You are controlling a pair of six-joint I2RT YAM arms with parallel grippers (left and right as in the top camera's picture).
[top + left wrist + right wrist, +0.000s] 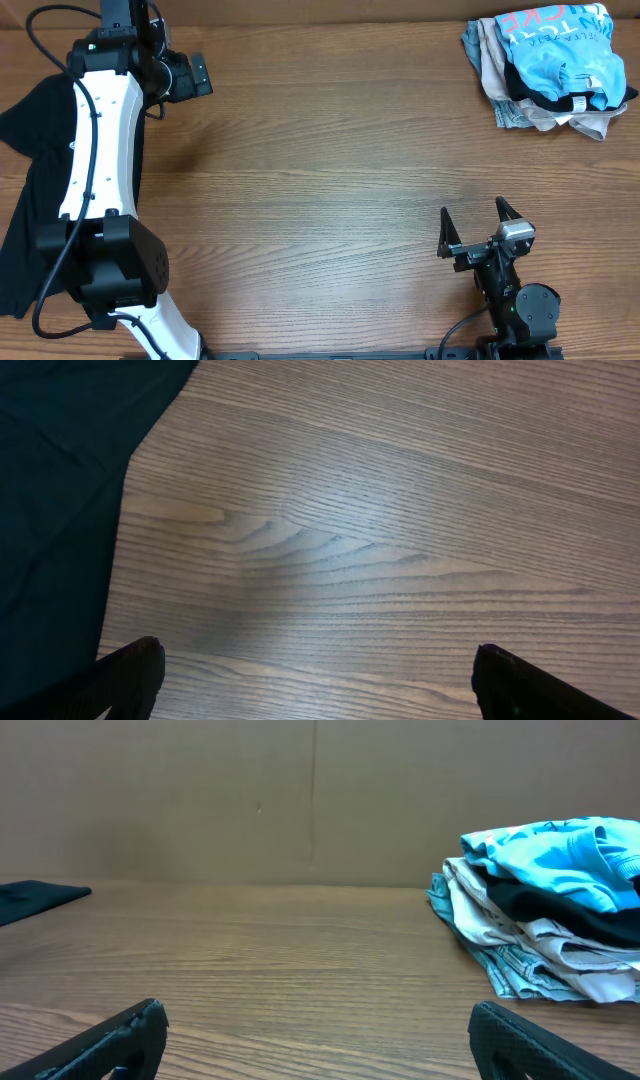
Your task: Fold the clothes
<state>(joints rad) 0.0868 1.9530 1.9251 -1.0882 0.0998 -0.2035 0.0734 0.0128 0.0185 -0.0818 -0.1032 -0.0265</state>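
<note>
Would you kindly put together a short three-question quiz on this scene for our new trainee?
1. True or false: the light blue T-shirt lies on top of a pile of clothes at the far right corner of the table.
2. Multiple choice: the dark garment lies (A) under the pile, (B) at the table's left side by the left arm, (C) in the right gripper.
3. Fill in: the right gripper is ____ and holds nothing.
Key: 1 true; 2 B; 3 open.
</note>
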